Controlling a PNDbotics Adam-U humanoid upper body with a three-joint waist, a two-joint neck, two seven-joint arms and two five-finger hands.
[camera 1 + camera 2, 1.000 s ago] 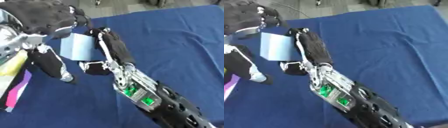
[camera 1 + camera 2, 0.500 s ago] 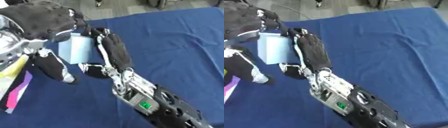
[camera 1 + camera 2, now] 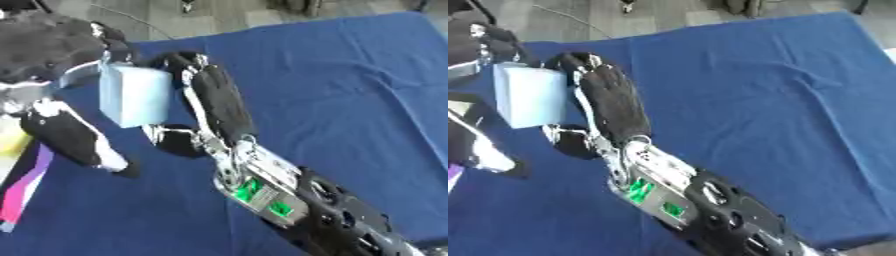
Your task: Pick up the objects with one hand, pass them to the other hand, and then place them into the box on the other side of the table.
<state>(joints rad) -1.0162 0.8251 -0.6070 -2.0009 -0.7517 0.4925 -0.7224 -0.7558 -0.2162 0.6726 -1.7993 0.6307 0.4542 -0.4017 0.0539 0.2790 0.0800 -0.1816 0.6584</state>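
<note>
Left eye view: near the bench's left edge, my left hand [image 3: 52,55] now grips the pale blue block [image 3: 131,96]; my right hand [image 3: 214,100] is still curled against it, handover nearly done.

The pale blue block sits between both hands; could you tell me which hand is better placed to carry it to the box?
Probably the left hand: it curls over the pale blue block from the left side, while the right hand lies with curled fingers against its other face.

Lighting even and fairly bright, diffuse from overhead. Soft shadows lie under the black robot hands on the wrinkled dark blue tablecloth [image 3: 350,90]. Overall soft blur; pale blue rectangular block [image 3: 133,96] shows smeared edges. No glare.
</note>
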